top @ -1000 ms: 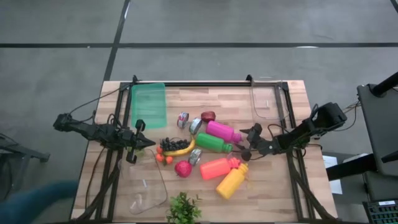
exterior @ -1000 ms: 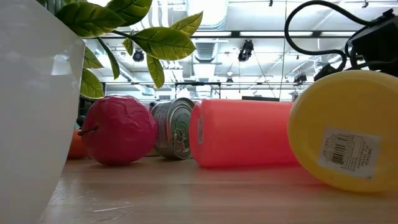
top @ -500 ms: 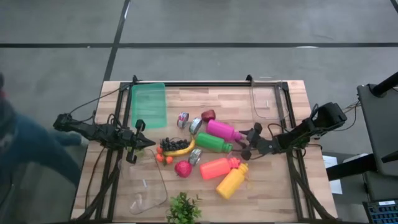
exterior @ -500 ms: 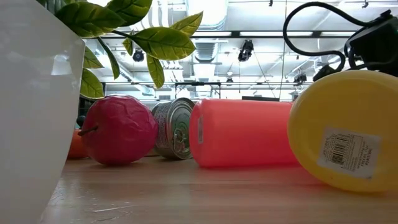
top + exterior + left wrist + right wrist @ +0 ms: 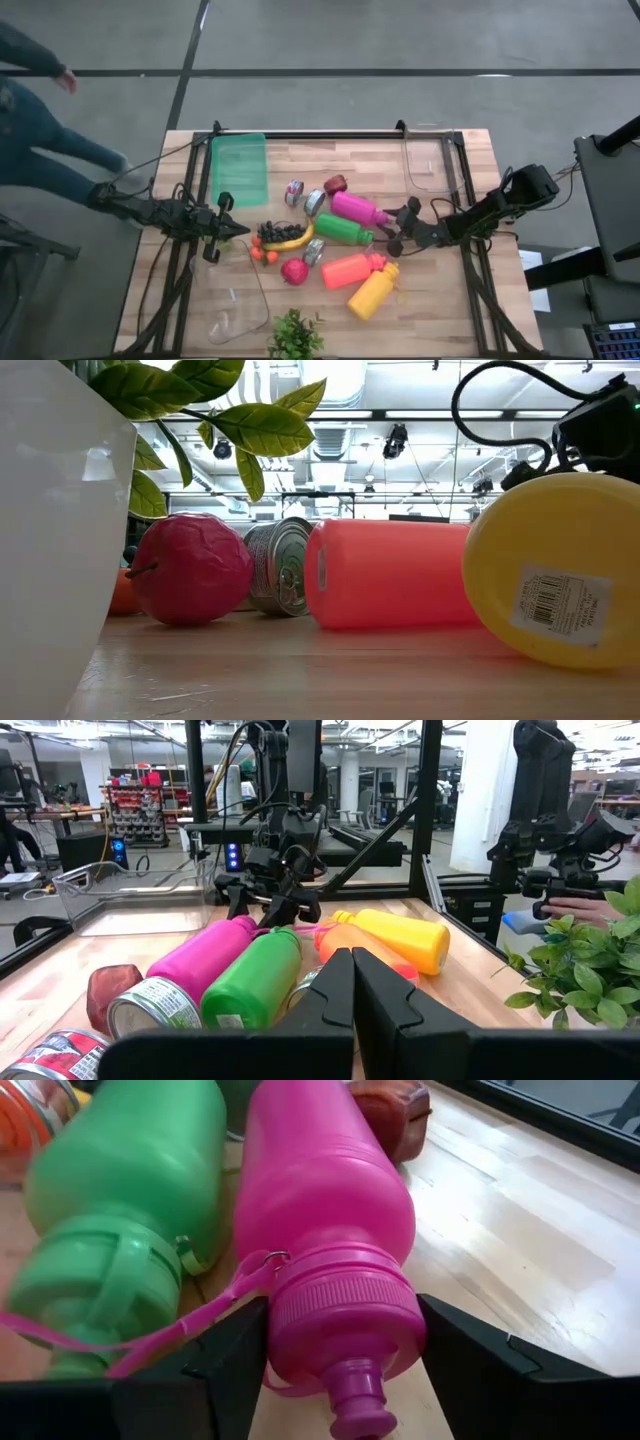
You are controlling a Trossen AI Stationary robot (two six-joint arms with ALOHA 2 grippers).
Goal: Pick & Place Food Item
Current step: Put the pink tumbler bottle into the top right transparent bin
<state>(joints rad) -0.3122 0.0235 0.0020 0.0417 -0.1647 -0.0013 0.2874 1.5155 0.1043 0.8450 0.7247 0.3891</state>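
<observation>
A magenta bottle (image 5: 358,211) lies on its side at mid-table beside a green bottle (image 5: 342,231), caps toward the right. My right gripper (image 5: 398,228) is at the magenta bottle's cap end, shut on it. Food lies to their left: a banana (image 5: 290,241), dark grapes (image 5: 276,231), a red fruit (image 5: 295,270) and small orange fruits (image 5: 262,254). My left gripper (image 5: 216,228) waits at the table's left, its fingers (image 5: 352,990) shut and holding nothing. My right gripper pinches the magenta bottle's ribbed cap collar (image 5: 292,1320) between its two fingers, one on each side (image 5: 230,1355). The fingers come slanting down from the table's right, along the bottle's length. The bottle lies on its side on the table against the green bottle (image 5: 130,1170).
A coral bottle (image 5: 348,270) and a yellow bottle (image 5: 372,293) lie just nearer. Cans (image 5: 315,202) and a dark red item (image 5: 335,186) sit beyond. A green bin (image 5: 239,168) and clear containers (image 5: 428,165) (image 5: 235,300) stand at the edges; a potted plant (image 5: 295,335) is near front.
My right gripper has narrowed its fingers onto the magenta bottle's cap while staying in place. The bottle has not moved. A person has walked past beyond the table's left side.
</observation>
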